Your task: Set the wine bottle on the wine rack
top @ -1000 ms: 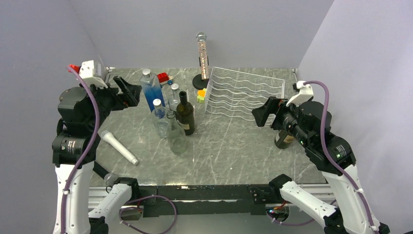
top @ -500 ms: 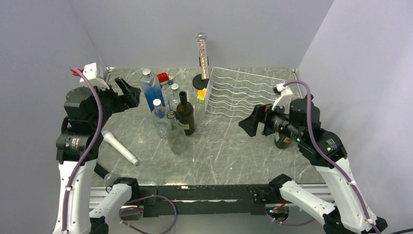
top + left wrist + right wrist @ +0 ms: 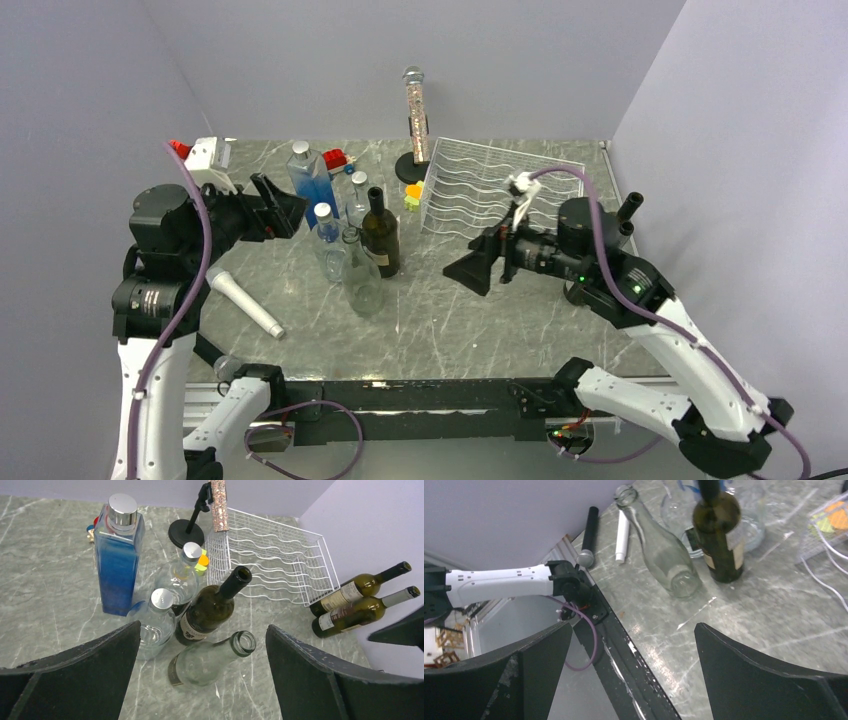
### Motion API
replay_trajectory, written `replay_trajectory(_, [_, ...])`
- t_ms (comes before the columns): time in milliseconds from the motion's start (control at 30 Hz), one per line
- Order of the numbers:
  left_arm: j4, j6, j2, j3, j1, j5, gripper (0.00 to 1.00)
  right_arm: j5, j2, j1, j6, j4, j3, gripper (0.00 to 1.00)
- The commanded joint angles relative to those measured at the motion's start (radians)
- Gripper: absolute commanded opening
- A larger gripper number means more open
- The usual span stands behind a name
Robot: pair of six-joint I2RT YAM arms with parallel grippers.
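Top view: my left gripper is spread and empty near the desk's left edge. Right gripper is spread and empty, mid-desk. Wine bottle stands upright mid-desk; rack sits at far right corner.
Left wrist: two bottles lie beside rack.
Right wrist: clear bottle stands just beside wine bottle.

grey marble table boxed by plain lavender walls.

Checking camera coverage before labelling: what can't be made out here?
- Two green wine bottles lying by the white wire rack: top view, right arm hides most.
- Rack: right wrist view, cut by right edge.
- Label of the dark upright wine bottle: every view, too small to read.
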Motion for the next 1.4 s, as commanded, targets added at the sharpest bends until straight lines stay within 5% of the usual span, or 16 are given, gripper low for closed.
replay_trajectory(0, [0.004, 0.007, -0.020, 0.048, 0.004, -0.004, 0.99, 0.276, 0.194, 0.160, -0.028, -0.005, 0.171, 0.99])
replay_trajectory(233, [-0.022, -0.005, -0.048, 0.056, 0.004, -0.038, 0.99, 0.510, 0.459, 0.333, -0.031, -0.016, 0.365, 0.99])
replay_trajectory(533, [-0.037, -0.012, -0.068, 0.069, 0.004, -0.075, 0.99, 0.630, 0.683, 0.408, -0.081, 0.008, 0.495, 0.95])
replay_trajectory(767, [-0.046, -0.036, -0.061, 0.068, 0.005, -0.088, 0.99, 0.756, 0.838, 0.410, -0.064, -0.025, 0.619, 0.78])
replay_trajectory(1233, [-0.042, -0.050, -0.072, 0.034, 0.004, -0.088, 0.99, 0.773, 0.879, 0.407, -0.048, -0.001, 0.585, 0.61])
replay_trajectory(1367, [-0.007, -0.073, -0.061, 0.019, 0.004, -0.052, 0.99, 0.756, 0.863, 0.402, -0.027, 0.010, 0.558, 0.48])
